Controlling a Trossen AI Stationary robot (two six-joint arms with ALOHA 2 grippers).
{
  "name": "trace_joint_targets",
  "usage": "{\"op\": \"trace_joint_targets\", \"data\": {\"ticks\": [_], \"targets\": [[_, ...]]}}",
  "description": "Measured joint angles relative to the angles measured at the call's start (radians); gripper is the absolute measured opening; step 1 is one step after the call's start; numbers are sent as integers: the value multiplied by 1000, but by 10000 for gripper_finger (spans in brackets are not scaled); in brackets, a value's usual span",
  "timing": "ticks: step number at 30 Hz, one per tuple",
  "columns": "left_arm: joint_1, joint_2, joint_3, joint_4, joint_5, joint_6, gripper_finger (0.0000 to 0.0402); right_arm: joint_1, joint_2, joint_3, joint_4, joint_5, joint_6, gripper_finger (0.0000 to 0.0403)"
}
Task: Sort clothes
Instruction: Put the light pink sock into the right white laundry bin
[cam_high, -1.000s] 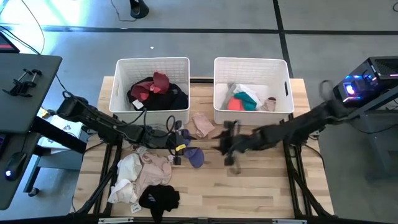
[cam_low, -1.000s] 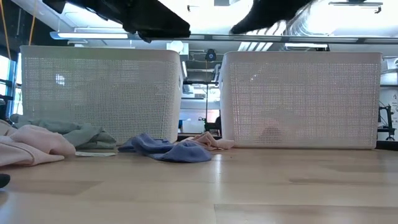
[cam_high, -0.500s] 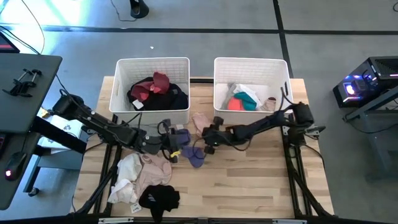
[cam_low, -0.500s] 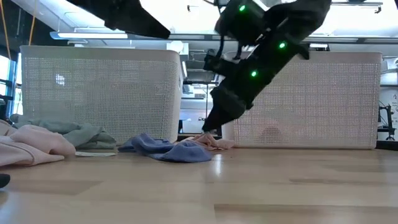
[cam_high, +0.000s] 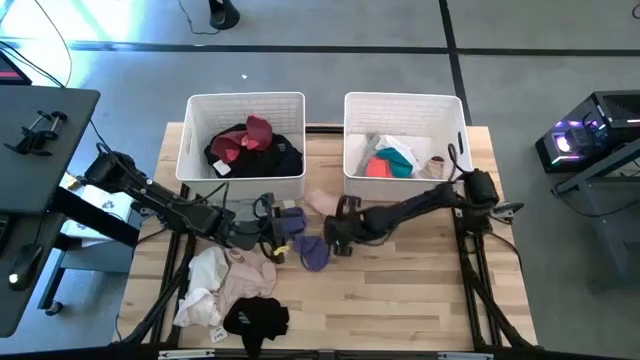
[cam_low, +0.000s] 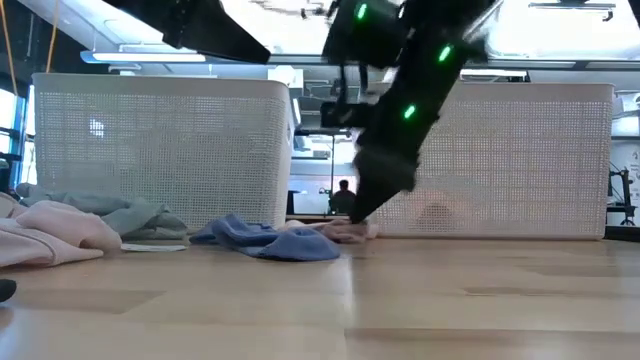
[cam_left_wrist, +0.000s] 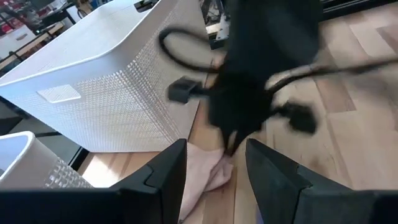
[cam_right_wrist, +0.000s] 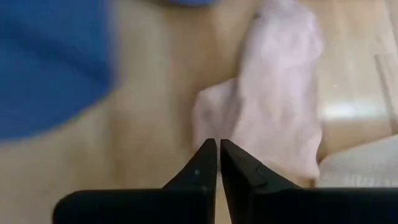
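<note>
Pink sock (cam_right_wrist: 273, 106), right fingers (cam_right_wrist: 205, 163) now closed

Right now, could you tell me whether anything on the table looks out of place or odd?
The right hand has shut at the edge of the pale pink garment between the two white bins, and its fingers look nearly empty, with little or no cloth pinched. Otherwise, unsorted clothes simply lie loose on the table.

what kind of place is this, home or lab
Most likely a robotics lab or workshop, not a home: two arms on a metal frame work at a wooden table with white bins, on a bare concrete floor with taped lines, beside a lit computer tower.
</note>
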Motion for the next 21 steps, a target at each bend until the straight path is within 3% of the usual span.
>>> {"op": "trace_joint_targets", "data": {"ticks": [6, 12, 16, 21], "targets": [[-9, 0, 0, 1, 0, 0, 152, 174, -110, 33, -174, 45, 90, 1], [-9, 0, 0, 5, 0, -1, 152, 280, -230, 14, -150, 351, 185, 5], [-9, 0, 0, 4, 0, -1, 152, 235, -221, -22, -48, 289, 86, 14], [-8, 0, 0, 5, 0, -1, 152, 121, -154, -115, 191, 143, -49, 81]]}}
